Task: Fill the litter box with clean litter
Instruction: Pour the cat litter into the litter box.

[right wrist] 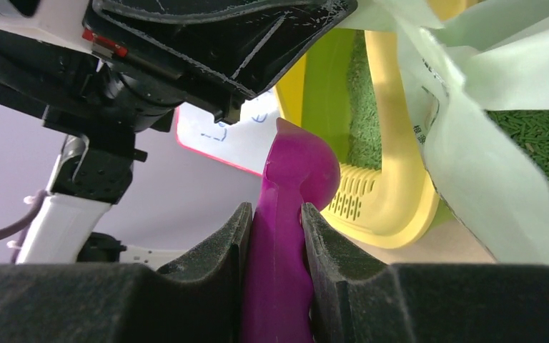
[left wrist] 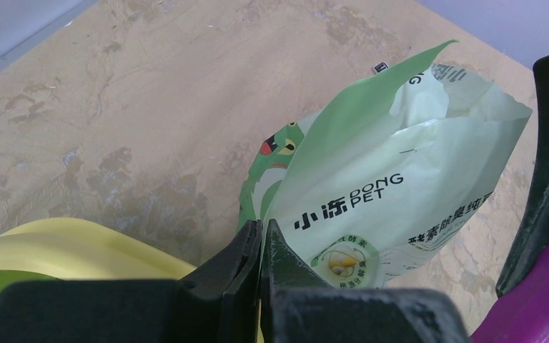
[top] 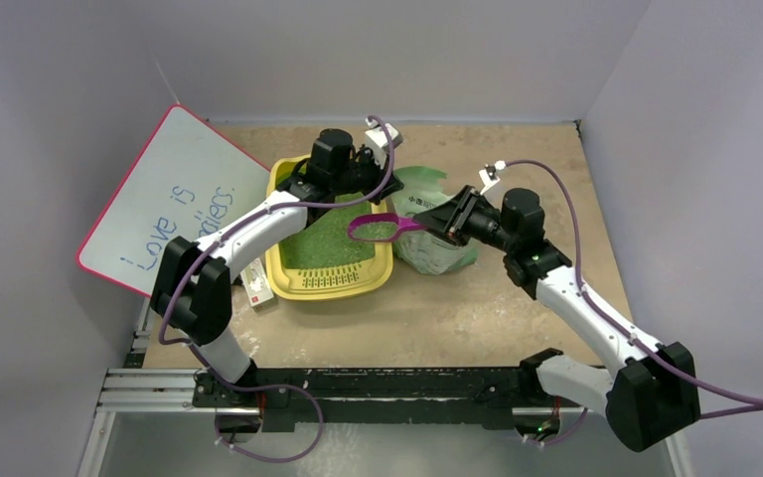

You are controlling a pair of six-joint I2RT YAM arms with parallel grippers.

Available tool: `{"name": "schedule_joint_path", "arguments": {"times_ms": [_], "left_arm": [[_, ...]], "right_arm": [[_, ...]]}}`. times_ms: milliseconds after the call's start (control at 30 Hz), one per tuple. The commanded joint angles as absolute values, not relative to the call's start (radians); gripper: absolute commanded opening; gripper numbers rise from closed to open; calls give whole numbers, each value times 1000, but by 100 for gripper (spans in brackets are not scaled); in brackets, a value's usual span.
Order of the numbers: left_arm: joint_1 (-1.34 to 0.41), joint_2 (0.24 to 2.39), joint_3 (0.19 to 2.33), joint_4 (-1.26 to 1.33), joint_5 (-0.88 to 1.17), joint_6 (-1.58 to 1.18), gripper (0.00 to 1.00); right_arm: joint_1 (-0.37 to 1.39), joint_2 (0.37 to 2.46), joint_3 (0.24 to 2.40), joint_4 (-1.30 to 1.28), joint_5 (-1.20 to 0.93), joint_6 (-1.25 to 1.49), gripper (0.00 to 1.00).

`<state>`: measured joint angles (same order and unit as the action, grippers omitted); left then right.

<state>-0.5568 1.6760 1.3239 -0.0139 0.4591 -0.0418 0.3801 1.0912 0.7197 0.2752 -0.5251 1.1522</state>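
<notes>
Top external: high above near edge, looking down on whole brown tabletop [top: 477,318].
Left wrist: close, facing pale green printed bag [left wrist: 400,193].
Right wrist: close, along purple plastic scoop [right wrist: 286,214] toward yellow rectangular plastic tray [right wrist: 400,207].
All share bag, tray.

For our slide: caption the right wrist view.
Right gripper grips purple scoop; yellow litter box and litter bag beyond.

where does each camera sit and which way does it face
top external: above and behind the arms, looking down on the litter box; both arms show
left wrist: on the left arm, facing the green bag; shut left gripper at bottom
right wrist: on the right arm, facing the litter box; right gripper clamps the purple scoop
shared: both wrist views show the bag
</notes>
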Motion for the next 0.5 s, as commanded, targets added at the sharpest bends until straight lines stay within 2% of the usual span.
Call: {"name": "schedule_joint_path", "arguments": {"times_ms": [0, 467], "left_arm": [[-554, 1686, 1341, 46, 453, -63, 0], [-554, 1701, 1334, 53, 444, -76, 0]], "right_arm": [[436, 1072, 797, 273, -380, 1045, 0], [578, 1185, 931, 152, -239, 887, 0]]}}
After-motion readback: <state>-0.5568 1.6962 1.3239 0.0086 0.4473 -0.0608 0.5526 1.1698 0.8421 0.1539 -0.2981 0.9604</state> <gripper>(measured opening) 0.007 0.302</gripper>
